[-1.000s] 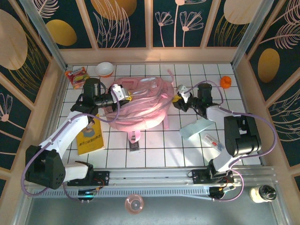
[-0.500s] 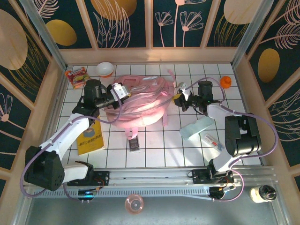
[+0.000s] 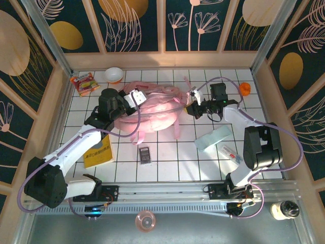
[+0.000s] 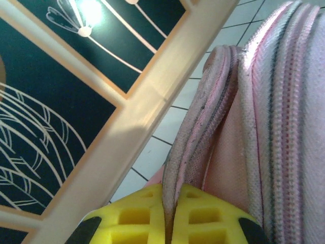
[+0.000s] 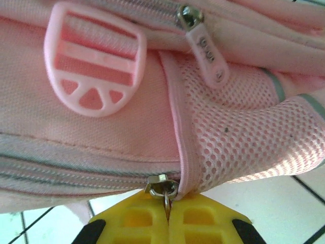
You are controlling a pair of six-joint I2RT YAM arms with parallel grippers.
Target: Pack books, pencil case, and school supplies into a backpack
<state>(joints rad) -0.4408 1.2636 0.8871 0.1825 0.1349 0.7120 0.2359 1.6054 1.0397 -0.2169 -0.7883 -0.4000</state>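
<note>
Item: pink backpack [image 3: 152,109], centre frame. My left gripper [image 4: 170,216] pinches its fabric edge, presumably bracing it; my right gripper [image 5: 167,216] clamps a zipper pull [image 5: 162,185], likely for opening.

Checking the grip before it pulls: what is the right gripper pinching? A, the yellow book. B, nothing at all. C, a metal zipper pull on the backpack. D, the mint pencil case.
C: in the right wrist view, the right gripper is shut on a zipper pull of the backpack.
</note>
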